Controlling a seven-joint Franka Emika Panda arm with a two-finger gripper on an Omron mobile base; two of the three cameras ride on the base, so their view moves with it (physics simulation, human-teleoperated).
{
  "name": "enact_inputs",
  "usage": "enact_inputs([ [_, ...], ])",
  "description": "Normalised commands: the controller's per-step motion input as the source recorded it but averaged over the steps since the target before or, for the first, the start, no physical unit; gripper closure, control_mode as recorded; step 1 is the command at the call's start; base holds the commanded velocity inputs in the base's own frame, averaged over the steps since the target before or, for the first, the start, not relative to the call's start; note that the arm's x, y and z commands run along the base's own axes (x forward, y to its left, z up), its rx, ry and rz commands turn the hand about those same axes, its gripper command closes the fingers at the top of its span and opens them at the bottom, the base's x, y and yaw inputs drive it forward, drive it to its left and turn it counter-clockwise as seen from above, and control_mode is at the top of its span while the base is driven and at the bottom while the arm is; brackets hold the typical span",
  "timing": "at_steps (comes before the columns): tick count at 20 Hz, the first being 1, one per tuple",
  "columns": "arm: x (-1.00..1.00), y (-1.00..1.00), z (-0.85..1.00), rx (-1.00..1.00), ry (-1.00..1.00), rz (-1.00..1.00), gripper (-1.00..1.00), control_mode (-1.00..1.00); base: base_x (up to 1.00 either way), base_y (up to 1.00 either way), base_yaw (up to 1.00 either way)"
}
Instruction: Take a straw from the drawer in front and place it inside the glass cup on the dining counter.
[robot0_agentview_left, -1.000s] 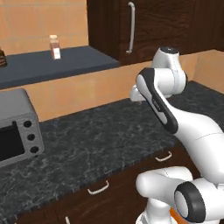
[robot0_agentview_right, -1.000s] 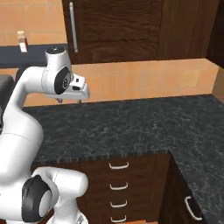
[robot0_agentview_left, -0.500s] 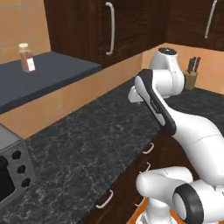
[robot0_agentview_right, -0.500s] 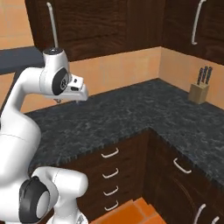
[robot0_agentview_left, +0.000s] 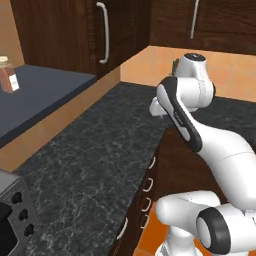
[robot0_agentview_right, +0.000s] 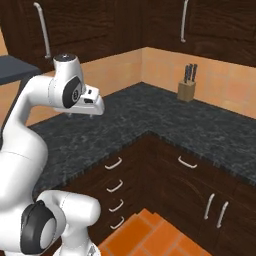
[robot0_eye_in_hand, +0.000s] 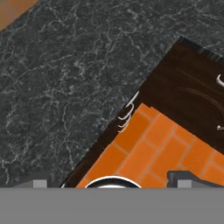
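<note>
Pincer (robot0_agentview_right: 70, 114) carried high above the black speckled table (robot0_agentview_right: 150, 117), pointing down, at the end of the raised arm; seen also in the left base view (robot0_agentview_left: 156, 111), tucked behind the forearm. Fingertips (robot0_eye_in_hand: 186, 178) set well apart in the hand view, nothing between them: open wide, empty. Straw, glass cup and beige dining counter: not located from these pictures; position cannot be stated. Closed drawers (robot0_agentview_right: 115, 186) with small curved silver handles stacked in the cabinet face under the table edge, so below the pincer and forward of it toward the inner corner; in the hand view the same handles (robot0_eye_in_hand: 124, 118) lie up from the fingertips, beside the orange tiled floor (robot0_eye_in_hand: 153, 148). Which drawer holds the straw: cannot tell, all appear shut. Judgement: next move calls for a long descent past the table edge to handle height, approach square to the drawer front, handle's long axis horizontal. Right base view gives the knife block (robot0_agentview_right: 186, 90) in the far corner and the second cabinet run; left base view alone gives the spice jar (robot0_agentview_left: 7, 75) on the grey shelf and the toaster oven (robot0_agentview_left: 12, 215) at lower left.
</note>
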Motion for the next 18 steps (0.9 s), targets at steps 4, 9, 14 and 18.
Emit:
enact_inputs([
  [4, 0.0, 0.0, 0.0, 0.0, 0.0, 0.0, -1.0, 1.0, 0.55, 0.77, -0.23],
  [9, 0.0, 0.0, 0.0, 0.0, 0.0, 0.0, -1.0, 1.0, 0.5, 0.64, -0.16],
  [14, 0.0, 0.0, 0.0, 0.0, 0.0, 0.0, -1.0, 1.0, 0.48, 0.61, -0.21],
  [18, 0.11, 0.11, -0.1, 0.0, 0.01, -0.05, -1.0, -1.0, 0.36, 0.43, -0.18],
])
